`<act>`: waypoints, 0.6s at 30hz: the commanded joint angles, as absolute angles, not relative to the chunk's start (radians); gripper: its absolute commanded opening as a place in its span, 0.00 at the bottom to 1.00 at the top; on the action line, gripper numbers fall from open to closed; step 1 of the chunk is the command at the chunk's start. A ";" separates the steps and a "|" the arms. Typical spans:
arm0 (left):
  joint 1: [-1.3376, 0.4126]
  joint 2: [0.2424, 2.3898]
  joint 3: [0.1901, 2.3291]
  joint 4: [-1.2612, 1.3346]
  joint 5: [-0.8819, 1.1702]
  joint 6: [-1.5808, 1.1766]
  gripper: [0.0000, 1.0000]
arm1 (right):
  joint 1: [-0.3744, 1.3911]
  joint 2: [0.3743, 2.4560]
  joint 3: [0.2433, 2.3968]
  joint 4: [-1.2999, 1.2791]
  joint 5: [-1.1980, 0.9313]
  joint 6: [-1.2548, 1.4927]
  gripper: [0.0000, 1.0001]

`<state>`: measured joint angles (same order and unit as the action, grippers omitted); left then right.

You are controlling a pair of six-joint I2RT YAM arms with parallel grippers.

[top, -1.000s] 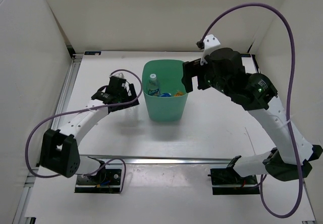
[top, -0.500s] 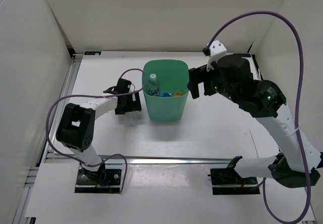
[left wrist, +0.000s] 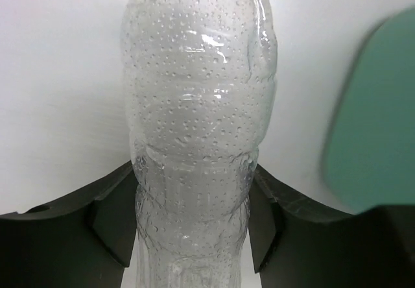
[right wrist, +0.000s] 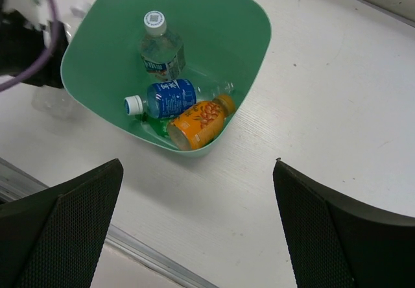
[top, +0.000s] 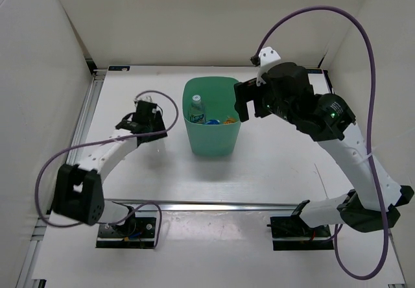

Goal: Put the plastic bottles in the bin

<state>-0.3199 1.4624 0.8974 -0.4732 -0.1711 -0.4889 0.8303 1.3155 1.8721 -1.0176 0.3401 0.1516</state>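
A plain clear bottle (left wrist: 198, 100), beaded with droplets, is pinched at its narrow waist by my left gripper (left wrist: 189, 200), which is shut on it just left of the green bin (top: 211, 143). In the top view the left gripper (top: 146, 111) sits low over the table. The bin (right wrist: 217, 22) holds an upright clear bottle with a white-blue label (right wrist: 159, 49), a lying blue-labelled bottle (right wrist: 168, 98), an orange bottle (right wrist: 198, 123) and a bit of green bottle (right wrist: 152, 127) underneath. My right gripper (right wrist: 198, 236) hangs open and empty beside the bin's right rim.
White walls close in the table on three sides. A metal rail (top: 214, 205) runs along the near edge, another down the left side (top: 85, 116). Purple cables (top: 324, 15) loop above both arms. The bin's green edge (left wrist: 376, 119) is close on the left gripper's right.
My left gripper has closed on the clear bottle and shifted left and back from the bin's side. The right gripper drifted slightly and stays open.
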 commanded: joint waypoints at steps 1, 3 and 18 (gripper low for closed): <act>-0.299 1.275 1.024 -0.503 -0.326 -0.495 0.34 | 0.824 1.328 1.933 -1.014 0.334 0.163 1.00; -0.308 1.262 1.170 -0.528 -0.348 -0.471 0.35 | 0.813 1.339 1.933 -1.014 0.334 0.188 1.00; -0.578 1.680 1.942 -0.528 -0.032 -0.448 0.35 | 0.638 1.284 1.855 -0.979 0.247 0.347 0.97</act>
